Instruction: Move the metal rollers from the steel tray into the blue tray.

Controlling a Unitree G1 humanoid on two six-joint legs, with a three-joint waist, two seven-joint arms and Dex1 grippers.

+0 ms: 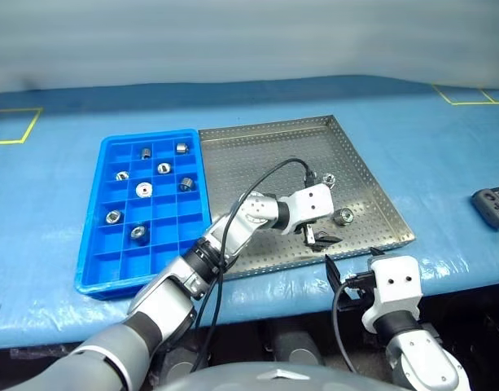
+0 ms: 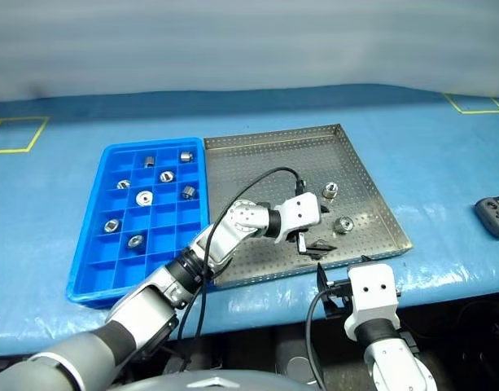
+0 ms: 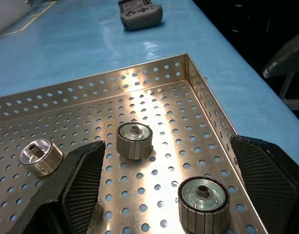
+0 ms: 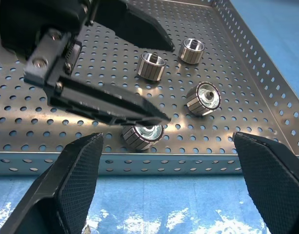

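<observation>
Blue sheeting covers the worktop (image 1: 444, 155), marked with yellow tape outlines near its far corners. Blue tray (image 1: 90, 244) and steel tray (image 1: 257, 134) lie side by side, long edges touching, the blue one to the robot's left. Eight metal rollers (image 1: 143, 189) sit singly in separate compartments of the blue tray, toward its far and middle rows. Four rollers are in the steel tray, grouped near its right, near corner: one (image 4: 152, 66) and another (image 4: 192, 50) farther in, one (image 4: 203, 98) lying on its side, and one (image 4: 143, 135) just inside the near rim. Left claw (image 4: 164, 80) reaches across the steel tray from the left, released, its black fingers spread above the perforated floor on either side of the group, holding nothing. Right claw (image 1: 351, 273) hangs at the worktop's near edge, just outside the steel tray's near rim, likewise released and empty. A dark handheld controller (image 1: 493, 205) rests on the sheeting, well right of the steel tray.
</observation>
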